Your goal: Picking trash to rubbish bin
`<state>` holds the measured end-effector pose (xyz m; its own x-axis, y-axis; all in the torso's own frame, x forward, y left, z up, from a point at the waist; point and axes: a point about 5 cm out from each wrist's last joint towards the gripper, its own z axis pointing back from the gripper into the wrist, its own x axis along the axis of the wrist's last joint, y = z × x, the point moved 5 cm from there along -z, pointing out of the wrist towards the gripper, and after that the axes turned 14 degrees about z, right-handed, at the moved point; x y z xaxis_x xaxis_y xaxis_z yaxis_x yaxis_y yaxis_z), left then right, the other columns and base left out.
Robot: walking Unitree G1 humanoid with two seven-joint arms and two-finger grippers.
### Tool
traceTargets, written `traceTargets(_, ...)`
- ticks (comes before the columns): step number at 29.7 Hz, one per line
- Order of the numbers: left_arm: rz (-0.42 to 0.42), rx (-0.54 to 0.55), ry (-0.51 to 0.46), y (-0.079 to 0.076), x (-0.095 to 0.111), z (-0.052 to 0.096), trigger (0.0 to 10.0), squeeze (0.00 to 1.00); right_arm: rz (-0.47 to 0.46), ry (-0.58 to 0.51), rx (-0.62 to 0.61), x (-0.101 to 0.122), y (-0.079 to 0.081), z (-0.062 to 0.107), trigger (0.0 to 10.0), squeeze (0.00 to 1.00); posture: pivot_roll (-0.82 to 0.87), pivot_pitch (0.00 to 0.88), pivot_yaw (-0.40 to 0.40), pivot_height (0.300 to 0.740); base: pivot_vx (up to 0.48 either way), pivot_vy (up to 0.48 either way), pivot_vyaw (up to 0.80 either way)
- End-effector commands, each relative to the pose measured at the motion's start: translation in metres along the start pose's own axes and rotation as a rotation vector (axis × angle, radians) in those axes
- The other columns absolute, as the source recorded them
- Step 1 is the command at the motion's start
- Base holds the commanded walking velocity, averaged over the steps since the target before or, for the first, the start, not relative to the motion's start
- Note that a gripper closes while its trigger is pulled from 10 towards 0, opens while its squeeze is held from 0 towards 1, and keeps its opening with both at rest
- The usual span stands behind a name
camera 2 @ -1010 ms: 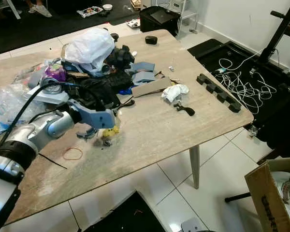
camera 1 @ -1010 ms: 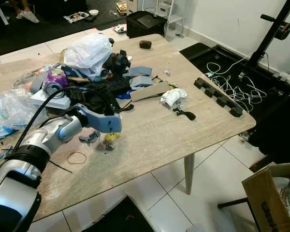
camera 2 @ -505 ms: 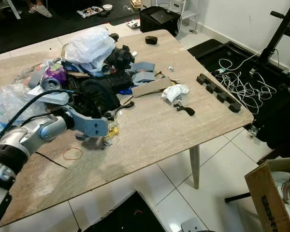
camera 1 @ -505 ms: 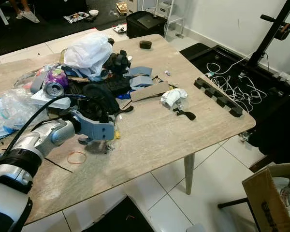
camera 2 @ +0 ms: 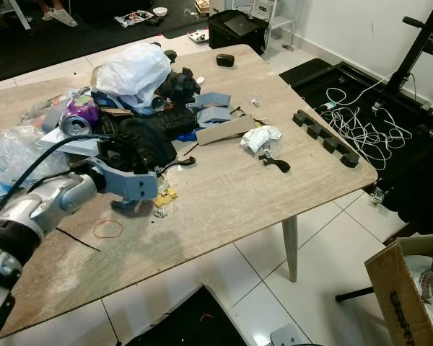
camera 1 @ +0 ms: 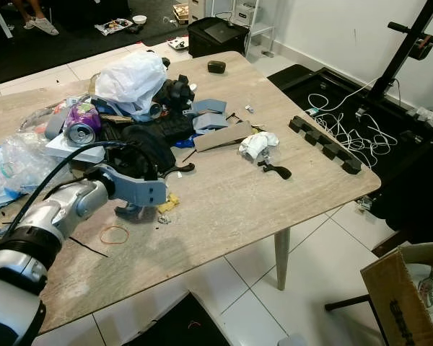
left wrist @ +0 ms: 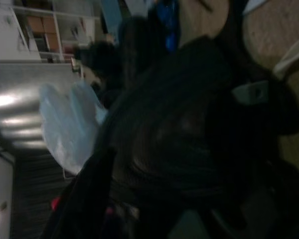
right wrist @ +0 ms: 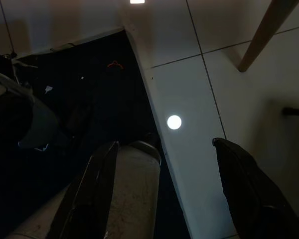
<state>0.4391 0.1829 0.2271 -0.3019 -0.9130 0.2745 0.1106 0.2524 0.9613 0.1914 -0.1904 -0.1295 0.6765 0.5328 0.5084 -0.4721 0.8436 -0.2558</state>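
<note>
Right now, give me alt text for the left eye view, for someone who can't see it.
The robot's left gripper reaches down onto a cluttered wooden table beside a small yellow scrap and an orange rubber band. Behind lie a white plastic bag, a purple can and crumpled white paper.

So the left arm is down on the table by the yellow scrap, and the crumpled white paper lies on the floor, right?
Not quite. The left gripper is on the table beside the yellow scrap, but the crumpled white paper lies on the table too, as the left eye view shows.
</note>
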Motion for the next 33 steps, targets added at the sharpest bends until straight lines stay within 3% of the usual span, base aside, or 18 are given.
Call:
traceTargets(1, 0.030, -0.018, 0.014, -0.014, -0.003, 0.001, 5.3, 0.00, -0.021, 0.208, 0.086, -0.060, 0.030, 0.015, 10.0, 0.00, -0.09, 0.336, 0.073, 0.740, 0.000, 0.000, 0.00)
traceTargets(2, 0.042, -0.011, 0.019, -0.015, -0.002, 0.001, 0.0, 0.00, -0.020, 0.207, 0.085, -0.060, 0.030, 0.015, 10.0, 0.00, -0.09, 0.336, 0.074, 0.740, 0.000, 0.000, 0.00)
traceTargets(13, 0.107, 0.097, 0.043, -0.011, -0.002, 0.003, 0.0, 0.00, -0.017, 0.199, 0.078, -0.055, 0.026, 0.013, 10.0, 0.00, -0.09, 0.321, 0.069, 0.740, 0.000, 0.000, 0.00)
traceTargets(18, 0.190, 0.162, 0.027, -0.001, 0.001, 0.006, 0.0, 0.00, -0.015, 0.195, 0.077, -0.053, 0.025, 0.012, 10.0, 0.00, -0.09, 0.315, 0.067, 0.740, 0.000, 0.000, 0.00)
traceTargets(20, 0.418, 0.237, -0.019, 0.014, 0.004, 0.010, 0.0, 0.00, -0.013, 0.191, 0.074, -0.051, 0.024, 0.011, 10.0, 0.00, -0.09, 0.306, 0.066, 0.740, 0.000, 0.000, 0.00)
traceTargets(22, 0.707, 0.291, -0.093, 0.025, 0.005, 0.016, 0.0, 0.00, -0.010, 0.188, 0.072, -0.049, 0.023, 0.010, 10.0, 0.00, -0.09, 0.296, 0.063, 0.740, 0.000, 0.000, 0.00)
traceTargets(23, 0.793, 0.311, -0.109, 0.028, 0.004, 0.018, 0.0, 0.00, -0.008, 0.187, 0.071, -0.048, 0.022, 0.010, 10.0, 0.00, -0.08, 0.288, 0.061, 0.740, 0.000, 0.000, 0.00)
traceTargets(24, 0.793, 0.311, -0.109, 0.028, 0.004, 0.018, 0.0, 0.00, -0.008, 0.187, 0.071, -0.048, 0.022, 0.010, 10.0, 0.00, -0.08, 0.288, 0.061, 0.740, 0.000, 0.000, 0.00)
traceTargets(26, 1.009, 0.319, -0.165, 0.031, 0.003, 0.023, 0.0, 0.00, -0.004, 0.184, 0.070, -0.045, 0.021, 0.009, 10.0, 0.00, -0.08, 0.283, 0.061, 0.740, 0.000, 0.000, 0.00)
traceTargets(27, 1.169, 0.306, -0.225, 0.034, 0.006, 0.027, 0.0, 0.00, -0.003, 0.182, 0.070, -0.044, 0.020, 0.008, 10.0, 0.00, -0.08, 0.276, 0.059, 0.740, 0.000, 0.000, 0.00)
traceTargets(28, 1.169, 0.306, -0.225, 0.034, 0.006, 0.027, 0.0, 0.00, -0.003, 0.182, 0.070, -0.044, 0.020, 0.008, 10.0, 0.00, -0.08, 0.276, 0.059, 0.740, 0.000, 0.000, 0.00)
traceTargets(31, 1.541, 0.235, -0.439, 0.041, 0.018, 0.039, 0.0, 0.00, 0.001, 0.173, 0.066, -0.038, 0.018, 0.006, 10.0, 0.00, -0.07, 0.267, 0.056, 0.740, 0.000, 0.000, 0.00)
traceTargets(32, 1.541, 0.235, -0.439, 0.041, 0.018, 0.039, 0.0, 0.00, 0.001, 0.173, 0.066, -0.038, 0.018, 0.006, 10.0, 0.00, -0.07, 0.267, 0.056, 0.740, 0.000, 0.000, 0.00)
traceTargets(33, 1.633, 0.176, -0.523, 0.041, 0.027, 0.044, 0.0, 0.00, 0.002, 0.170, 0.064, -0.036, 0.017, 0.005, 10.0, 0.00, -0.07, 0.259, 0.055, 0.740, 0.000, 0.000, 0.00)
